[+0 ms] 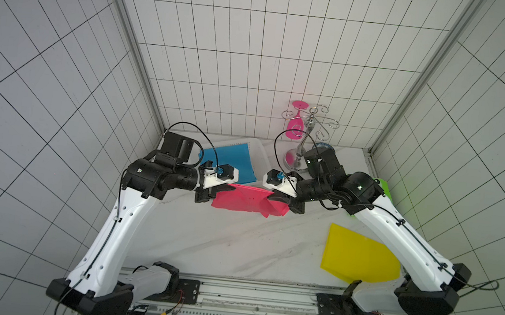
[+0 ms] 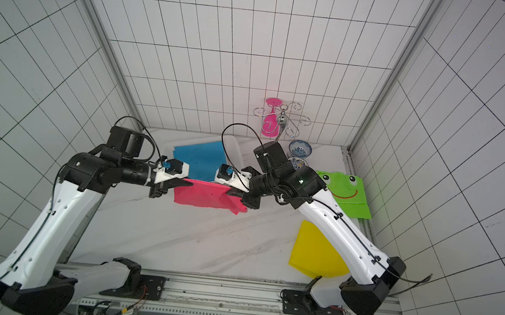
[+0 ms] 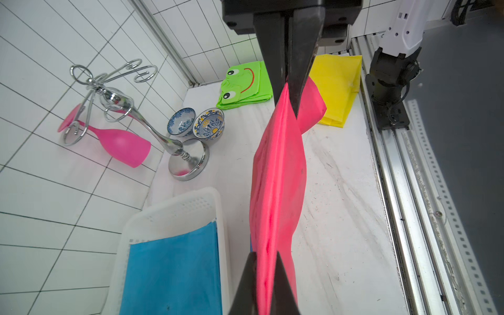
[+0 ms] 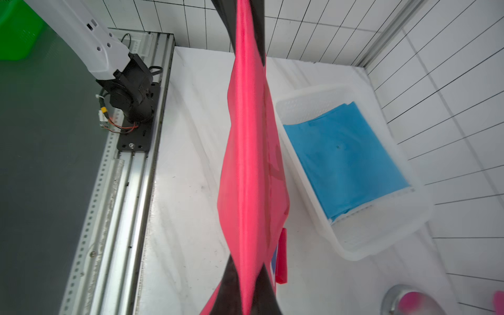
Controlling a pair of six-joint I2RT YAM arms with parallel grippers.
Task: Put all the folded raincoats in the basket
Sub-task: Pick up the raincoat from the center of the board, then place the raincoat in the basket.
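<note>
A red folded raincoat hangs stretched between my two grippers, high above the white marble table and in front of the basket. My left gripper is shut on its left end, seen close in the left wrist view. My right gripper is shut on its right end, where a corner droops. The white perforated basket stands behind, at the back wall, and a blue folded raincoat lies flat inside it.
A yellow folded raincoat lies at the front right under the right arm. A green frog-face raincoat lies at the right edge. A chrome glass rack with a pink glass and two patterned bowls stand right of the basket.
</note>
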